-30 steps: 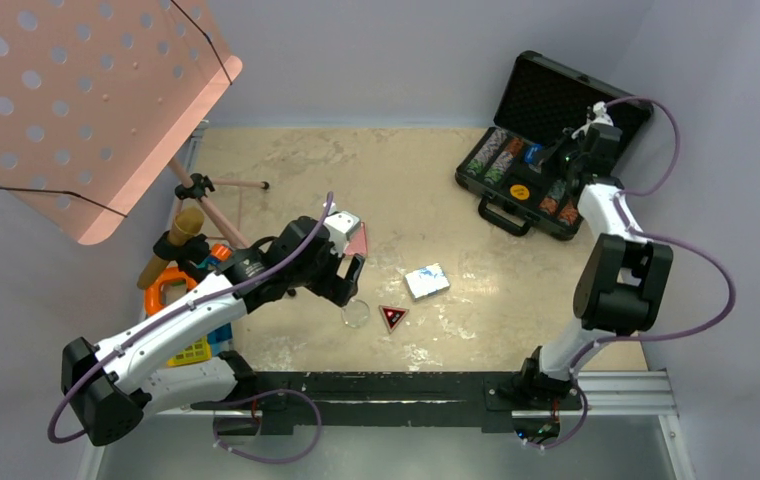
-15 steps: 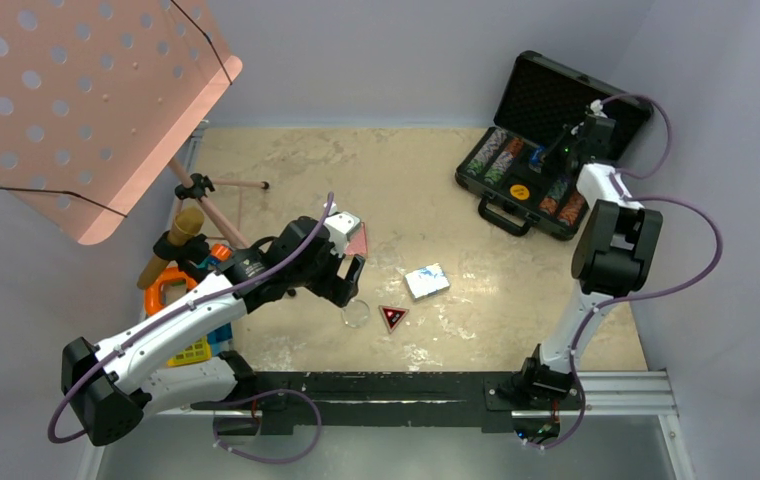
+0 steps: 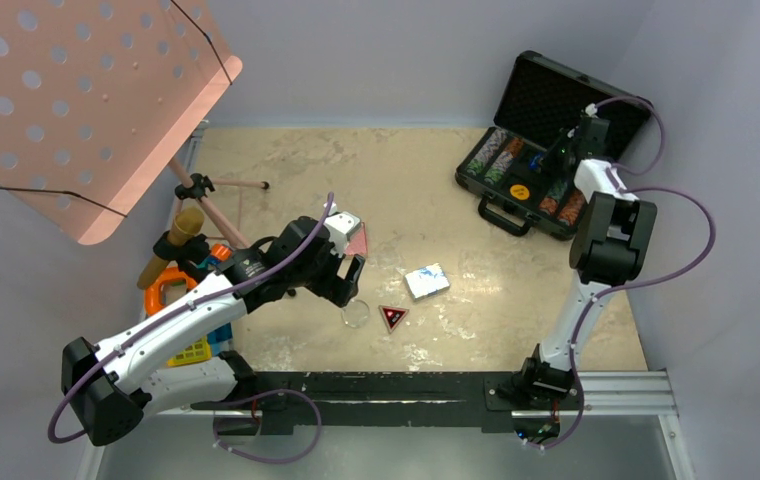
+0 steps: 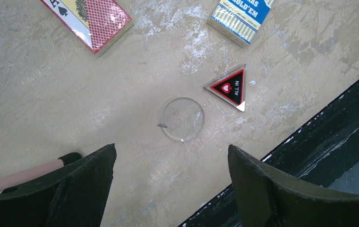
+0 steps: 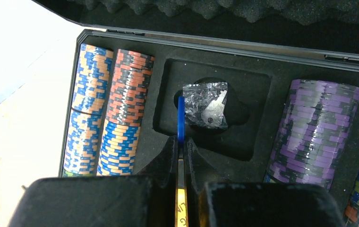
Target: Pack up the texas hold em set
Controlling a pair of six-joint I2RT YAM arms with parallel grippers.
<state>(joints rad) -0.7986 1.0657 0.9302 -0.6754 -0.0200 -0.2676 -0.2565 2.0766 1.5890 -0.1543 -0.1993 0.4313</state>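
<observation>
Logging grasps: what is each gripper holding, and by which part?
The right gripper pinches a thin blue button by its flat faces, lower part between the jaws. The left gripper is open and holds nothing.

A robotics lab cell: plain pale walls [image 3: 406, 60] box in a worn beige table [image 3: 406, 190]. The left arm [image 3: 186, 320] and right arm [image 3: 611, 240], trailing purple cables, are bolted to a black rail [image 3: 396, 385].

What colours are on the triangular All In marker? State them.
All In marker: black, red border; left wrist view.
</observation>
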